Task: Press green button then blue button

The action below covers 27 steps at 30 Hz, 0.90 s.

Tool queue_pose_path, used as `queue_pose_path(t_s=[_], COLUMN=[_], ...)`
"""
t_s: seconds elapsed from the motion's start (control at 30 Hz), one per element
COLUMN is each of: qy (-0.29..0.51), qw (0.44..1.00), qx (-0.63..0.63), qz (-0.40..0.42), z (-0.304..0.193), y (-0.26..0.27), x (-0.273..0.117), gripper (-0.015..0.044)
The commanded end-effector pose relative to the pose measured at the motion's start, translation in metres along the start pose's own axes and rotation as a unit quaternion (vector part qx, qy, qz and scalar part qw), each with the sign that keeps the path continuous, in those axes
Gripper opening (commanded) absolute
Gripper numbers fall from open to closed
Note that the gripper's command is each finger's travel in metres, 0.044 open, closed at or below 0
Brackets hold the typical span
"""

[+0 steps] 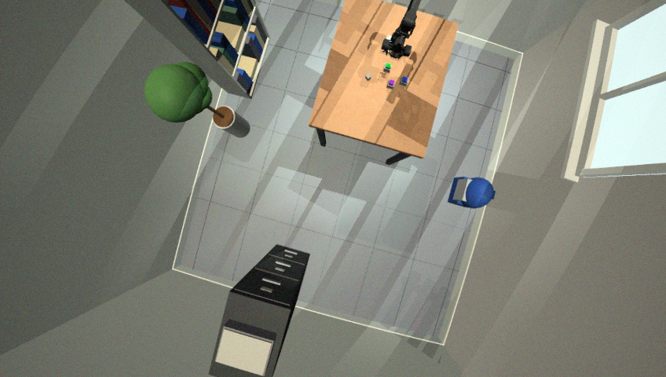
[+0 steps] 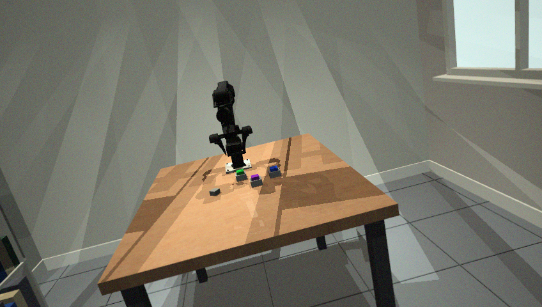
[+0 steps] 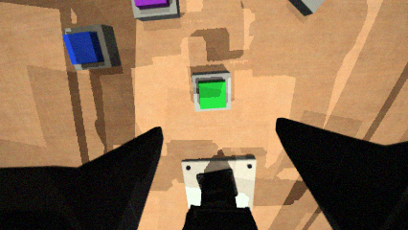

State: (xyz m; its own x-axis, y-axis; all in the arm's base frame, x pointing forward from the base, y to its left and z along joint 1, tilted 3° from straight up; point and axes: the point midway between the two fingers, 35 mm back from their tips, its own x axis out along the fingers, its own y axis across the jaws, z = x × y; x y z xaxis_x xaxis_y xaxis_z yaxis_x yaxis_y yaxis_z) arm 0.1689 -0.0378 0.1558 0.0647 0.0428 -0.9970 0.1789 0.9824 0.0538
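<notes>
The green button (image 1: 387,66) (image 2: 240,173) (image 3: 213,96) stands on its grey base just in front of the arm's mount. The blue button (image 1: 404,79) (image 2: 273,168) (image 3: 85,48) is at the upper left in the wrist view. My gripper (image 1: 397,53) (image 2: 234,153) (image 3: 218,127) is open, with nothing between its fingers. It hangs above the table near the arm's mount and points down. In the wrist view the green button lies just beyond the gap between the fingertips. Both buttons stand up and nothing touches them.
A purple button (image 1: 391,82) (image 2: 254,177) (image 3: 151,2) stands between the blue and green ones, farther from the mount. A small grey block (image 1: 367,77) (image 2: 215,192) (image 3: 308,5) lies on the other side. The white mounting plate (image 2: 229,167) (image 3: 246,178) is below the gripper.
</notes>
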Motion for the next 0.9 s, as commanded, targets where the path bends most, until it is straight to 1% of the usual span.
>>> queue_pose_path(t_s=[0.0, 0.07, 0.13, 0.37, 0.4, 0.67, 0.87], qy=[0.005, 0.005, 0.005, 0.005, 0.005, 0.005, 0.005], qw=[1.0, 1.0, 1.0, 1.0, 1.0, 1.0, 1.0], qx=[0.004, 0.004, 0.004, 0.004, 0.004, 0.004, 0.004], qz=[-0.002, -0.002, -0.002, -0.002, -0.002, -0.002, -0.002], z=[0.0, 0.0, -0.001, -0.002, -0.002, -0.002, -0.001], y=[0.0, 0.0, 0.0, 0.0, 0.0, 0.0, 0.0], x=[0.017, 0.042, 0.058, 0.06, 0.06, 0.06, 0.069], gripper=[0.0321, 0.0269, 0.0216, 0.0032, 0.002, 0.002, 0.002])
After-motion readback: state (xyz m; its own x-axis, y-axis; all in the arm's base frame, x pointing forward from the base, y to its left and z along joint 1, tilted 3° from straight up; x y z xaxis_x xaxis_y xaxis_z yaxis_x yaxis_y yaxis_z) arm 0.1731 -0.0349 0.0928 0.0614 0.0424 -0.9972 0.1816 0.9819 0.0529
